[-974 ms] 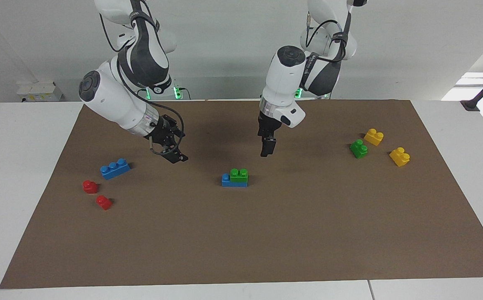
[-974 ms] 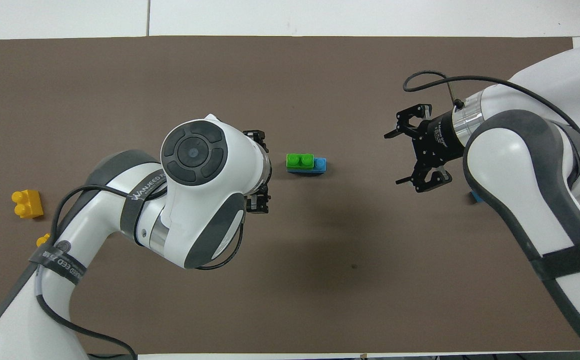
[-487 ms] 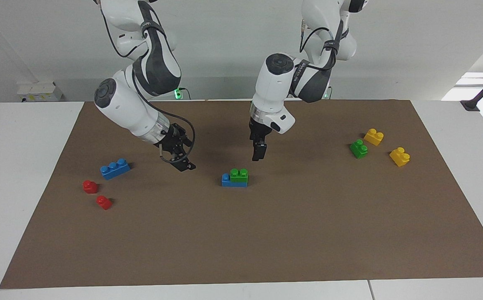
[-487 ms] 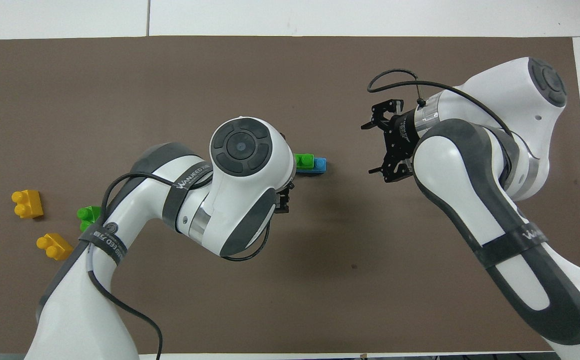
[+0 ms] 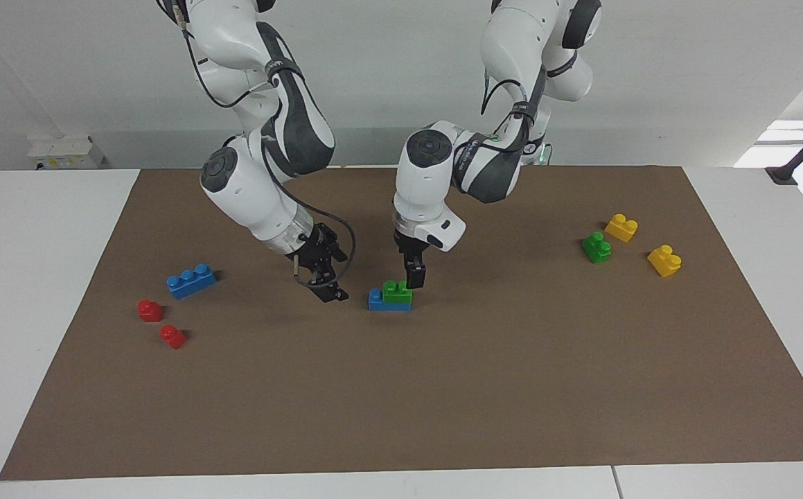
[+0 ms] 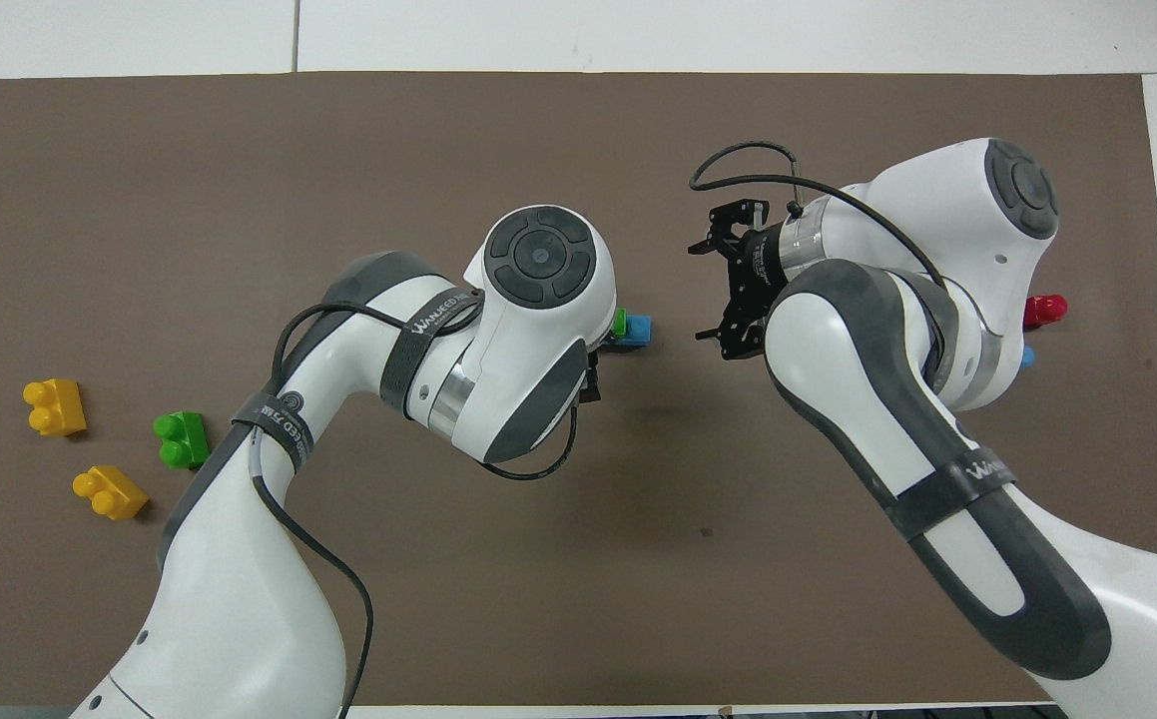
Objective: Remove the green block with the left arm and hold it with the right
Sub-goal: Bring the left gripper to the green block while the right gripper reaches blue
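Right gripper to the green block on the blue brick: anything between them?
Nothing. In the facing view only bare brown mat separates the right gripper from the blue brick carrying the green block.

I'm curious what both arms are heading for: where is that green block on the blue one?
The green block sits atop a blue brick mid-mat in the facing view, under the left end effector, with the right end effector beside it.

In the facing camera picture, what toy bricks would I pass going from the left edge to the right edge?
Red brick → second red brick → blue brick → green block stacked on a blue brick, with the left gripper just above → loose green brick → yellow brick → second yellow brick.
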Controlling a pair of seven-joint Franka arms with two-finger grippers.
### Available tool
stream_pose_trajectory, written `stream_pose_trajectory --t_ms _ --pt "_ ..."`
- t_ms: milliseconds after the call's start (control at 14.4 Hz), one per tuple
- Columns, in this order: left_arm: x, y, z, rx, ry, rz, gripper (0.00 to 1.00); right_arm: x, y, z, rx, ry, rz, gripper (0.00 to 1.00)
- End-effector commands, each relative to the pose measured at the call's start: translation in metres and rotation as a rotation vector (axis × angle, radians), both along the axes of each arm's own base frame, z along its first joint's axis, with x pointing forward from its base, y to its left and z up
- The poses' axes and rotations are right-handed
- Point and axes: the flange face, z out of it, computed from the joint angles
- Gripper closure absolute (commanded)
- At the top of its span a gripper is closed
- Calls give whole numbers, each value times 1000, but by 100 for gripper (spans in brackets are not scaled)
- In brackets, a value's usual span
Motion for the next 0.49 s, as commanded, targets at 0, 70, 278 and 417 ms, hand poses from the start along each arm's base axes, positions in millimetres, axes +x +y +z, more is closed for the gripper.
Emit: stream_pose_trajectory --t_ms 0,70,278,417 --pt "10 -7 -4 24 -20 36 0 -2 2 -12 8 2 -27 3" --pt "11 -7 -4 19 -25 43 0 -1 6 -15 6 -6 -27 3" --pt "13 -9 -7 8 -39 46 0 2 8 -25 2 -10 -39 3" --pt "16 -10 -12 5 -61 56 0 -1 20 -29 -1 -14 -28 3"
